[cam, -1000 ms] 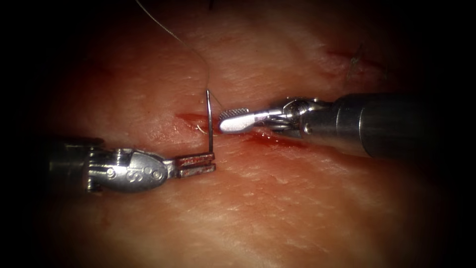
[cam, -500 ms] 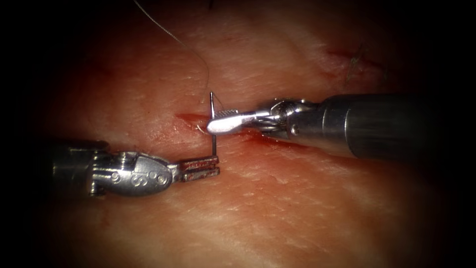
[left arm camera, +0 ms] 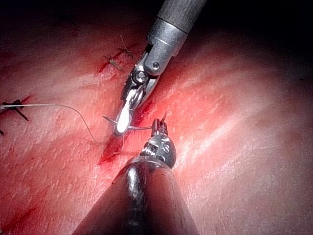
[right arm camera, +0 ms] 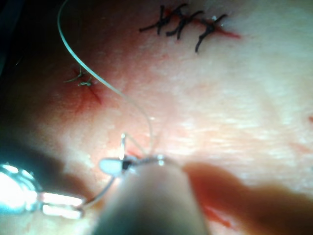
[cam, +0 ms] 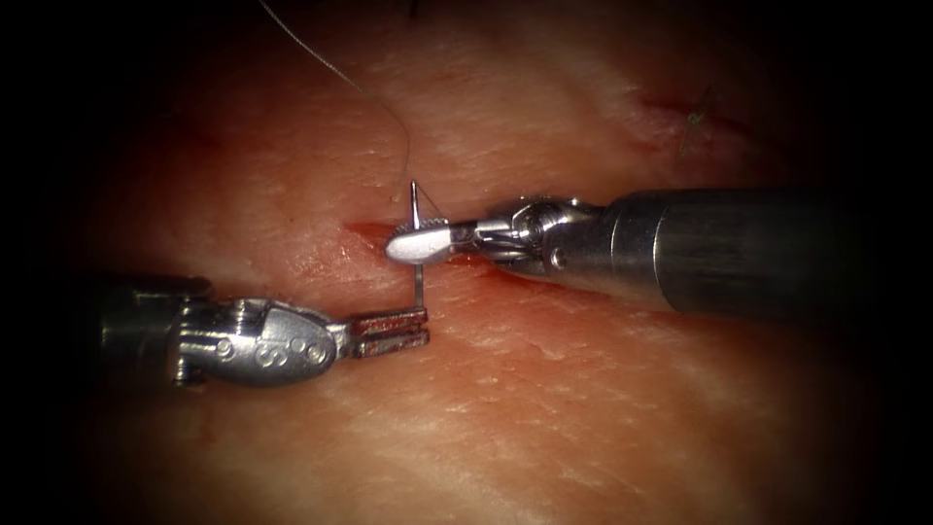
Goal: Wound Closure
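Needle (cam: 416, 282) stands nearly upright over the cut (cam: 374, 231) in the tissue (cam: 583, 408), clear of the surface as far as you can see, with neither end buried. Your left tool (cam: 389, 331) reaches in from the left edge of the tissue with its jaws closed on the needle's lower end. Your right tool (cam: 418, 243) comes in from the right edge, and its jaws cross the needle higher up, just below the upper end, where the thread (cam: 330, 63) joins. From the endoscope you cannot tell whether those right jaws have closed on the needle or only lie against it; the left wrist view shows the needle (left arm camera: 139, 127) running between the right tool (left arm camera: 123, 122) and the left tool (left arm camera: 159, 128). The thread rises from the tissue beside the cut toward the far left corner of the tissue, hanging slack. Red fluid (cam: 544, 277) lies along the cut beneath the right tool.

The risks, as a judgement: if both tools grip and either one shifts, the thin needle could bend or twist out of line. If your left tool lets go before the right has a firm hold, the needle could drop onto the tissue. The slack thread could also snag on a jaw.
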`<state>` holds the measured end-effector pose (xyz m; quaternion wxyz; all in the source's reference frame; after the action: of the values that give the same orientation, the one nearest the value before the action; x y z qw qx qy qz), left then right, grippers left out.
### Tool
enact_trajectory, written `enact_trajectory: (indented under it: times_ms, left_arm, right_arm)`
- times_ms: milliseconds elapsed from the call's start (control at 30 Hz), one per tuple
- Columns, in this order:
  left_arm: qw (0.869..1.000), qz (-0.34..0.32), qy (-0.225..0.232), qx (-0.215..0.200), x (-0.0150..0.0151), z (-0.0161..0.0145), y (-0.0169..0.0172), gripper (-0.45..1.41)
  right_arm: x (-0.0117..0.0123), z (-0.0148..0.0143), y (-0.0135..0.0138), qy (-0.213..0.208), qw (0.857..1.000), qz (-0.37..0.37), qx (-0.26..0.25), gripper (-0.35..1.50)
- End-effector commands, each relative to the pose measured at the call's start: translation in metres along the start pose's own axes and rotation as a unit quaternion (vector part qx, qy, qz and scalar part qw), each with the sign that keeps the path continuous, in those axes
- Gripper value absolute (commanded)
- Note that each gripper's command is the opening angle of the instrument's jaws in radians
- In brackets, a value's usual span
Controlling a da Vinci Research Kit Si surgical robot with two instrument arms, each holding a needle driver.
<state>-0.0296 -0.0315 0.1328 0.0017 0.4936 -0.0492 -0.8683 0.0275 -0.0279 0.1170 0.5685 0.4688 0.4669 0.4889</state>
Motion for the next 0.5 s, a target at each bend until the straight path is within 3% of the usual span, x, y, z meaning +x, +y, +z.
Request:
enact_trajectory:
  times_ms: [33,267,300,333,433,500]
  left_arm:
    - [1.0,-0.001,0.001,-0.001,-0.0002,0.0007,0.0004,-0.45]
    - [1.0,-0.009,0.001,-0.003,-0.0001,0.0006,0.0,-0.45]
    - [1.0,-0.018,0.002,-0.005,0.0,0.0006,-0.0001,-0.37]
    - [0.999,-0.034,0.004,-0.007,0.0,0.0005,-0.0004,-0.01]
    - [0.997,-0.08,0.011,-0.013,0.0001,0.0002,-0.0009,0.47]
    - [0.993,-0.112,0.022,-0.027,0.0001,0.0,-0.001,0.66]
  right_arm:
    - [-0.0001,0.0008,0.0004,-0.001,1.0,0.005,0.001,-0.35]
    - [0.0002,0.0001,0.0008,0.009,0.999,0.054,-0.002,-0.35]
    - [0.0002,0.0,0.0009,0.011,0.998,0.054,0.0,-0.35]
    - [0.0003,-0.0002,0.0011,0.014,0.998,0.054,0.001,-0.35]
    - [0.0006,-0.0006,0.0014,0.023,0.999,0.034,0.0,-0.35]
    - [0.0007,-0.0008,0.0015,0.026,1.0,0.01,0.0,-0.35]
